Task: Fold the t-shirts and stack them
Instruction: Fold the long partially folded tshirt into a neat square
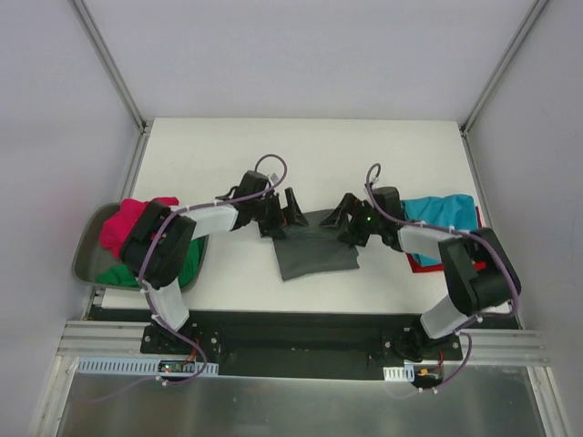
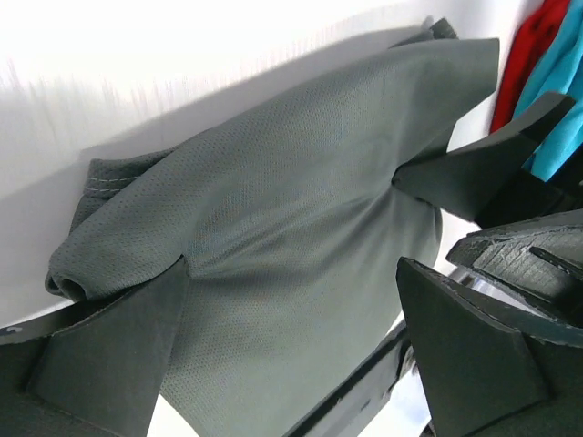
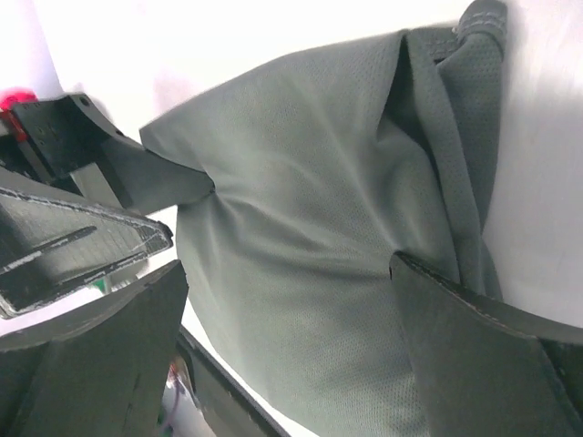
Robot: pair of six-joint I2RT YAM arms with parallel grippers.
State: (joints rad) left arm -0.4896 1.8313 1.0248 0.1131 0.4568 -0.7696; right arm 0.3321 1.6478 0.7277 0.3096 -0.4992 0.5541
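A dark grey t-shirt (image 1: 314, 250), folded into a rough rectangle, lies in the middle of the table. My left gripper (image 1: 283, 217) is open at its far left corner. My right gripper (image 1: 349, 219) is open at its far right corner. In the left wrist view the grey shirt (image 2: 291, 209) lies between the spread fingers of the left gripper (image 2: 291, 282). In the right wrist view the shirt (image 3: 310, 228) lies between the spread fingers of the right gripper (image 3: 287, 282). Neither gripper holds cloth. A teal shirt (image 1: 444, 213) lies on a red shirt (image 1: 423, 262) at the right. Magenta (image 1: 125, 224) and green (image 1: 119, 273) shirts lie in the tray.
A dull grey-green tray (image 1: 85, 255) sits at the table's left edge. White walls close in the back and both sides. The two grippers face each other closely over the grey shirt. The teal (image 2: 565, 86) and red (image 2: 539, 50) shirts show in the left wrist view.
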